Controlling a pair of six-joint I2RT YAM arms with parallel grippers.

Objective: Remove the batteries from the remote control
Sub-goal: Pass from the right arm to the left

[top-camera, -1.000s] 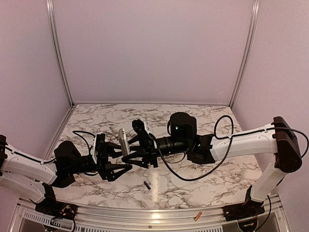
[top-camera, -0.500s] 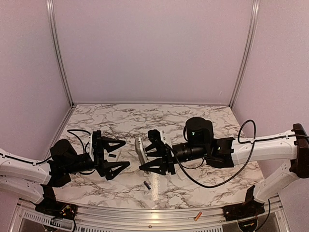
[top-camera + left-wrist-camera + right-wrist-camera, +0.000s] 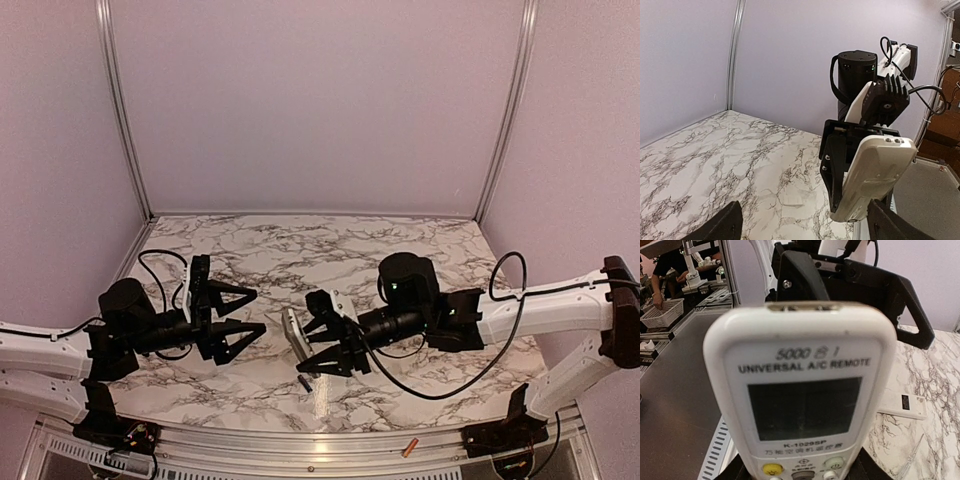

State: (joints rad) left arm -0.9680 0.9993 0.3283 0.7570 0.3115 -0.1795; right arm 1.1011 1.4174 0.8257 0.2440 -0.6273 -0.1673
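Note:
My right gripper (image 3: 322,340) is shut on a white A/C remote (image 3: 294,337) and holds it tilted well above the table. The remote's screen and buttons face the right wrist camera (image 3: 802,400), and its back shows in the left wrist view (image 3: 875,175). I cannot see any cell inside it. My left gripper (image 3: 240,312) is open and empty, a hand's width to the left of the remote. A dark battery (image 3: 303,382) lies on the marble below the remote. An orange battery (image 3: 409,448) lies on the front rail.
A flat white cover piece (image 3: 790,198) lies on the marble table (image 3: 400,250) between the grippers; it also shows in the right wrist view (image 3: 902,406). The enclosure walls stand at the back and sides. The metal front rail (image 3: 330,440) runs along the near edge.
The grippers have come apart. My left gripper opened wider and barely moved. My right gripper carried the remote right and down toward the table.

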